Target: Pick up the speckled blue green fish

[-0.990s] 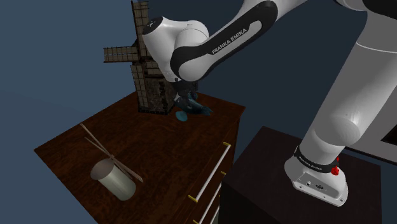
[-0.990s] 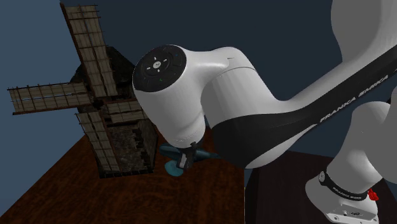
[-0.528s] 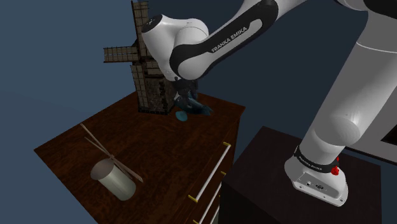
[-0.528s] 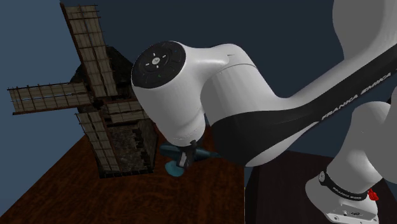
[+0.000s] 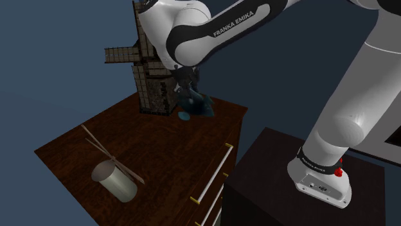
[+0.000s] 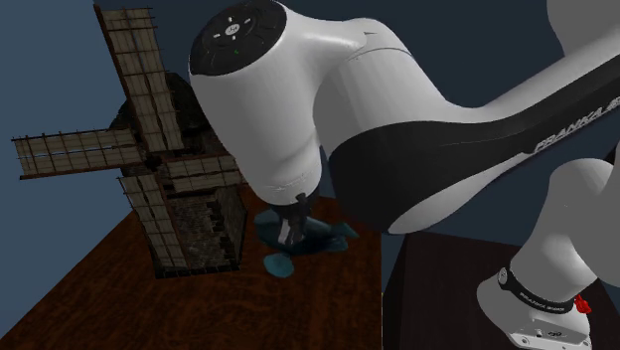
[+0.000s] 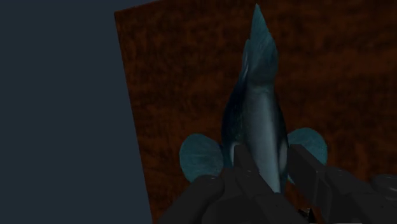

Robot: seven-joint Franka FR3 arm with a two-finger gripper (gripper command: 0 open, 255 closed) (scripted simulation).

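The blue-green fish [image 5: 196, 106] is at the far end of the dark wooden dresser top [image 5: 141, 147], beside the windmill model. My black gripper [image 5: 186, 90] is shut on its body from above. In the second exterior view the fish [image 6: 316, 239] shows under the white wrist, with the gripper [image 6: 291, 232] clasping it and one fin [image 6: 278, 264] lowest. In the wrist view the fish [image 7: 257, 118] runs away from the gripper [image 7: 272, 170], tail far out, clasped between the fingers [image 7: 306, 167]. Whether the low fin still touches the wood I cannot tell.
A tall brown windmill model [image 5: 144, 72] stands right behind the fish. A small pale windmill [image 5: 114, 179] lies near the dresser's front corner. The dresser's drawer handles [image 5: 216, 176] face the dark stand [image 5: 276, 192]. Beyond the dresser's far edge is dark blue wall.
The wrist and gripper have risen, and the fish has tilted up, its lowest fin about as high over the dresser top as before.
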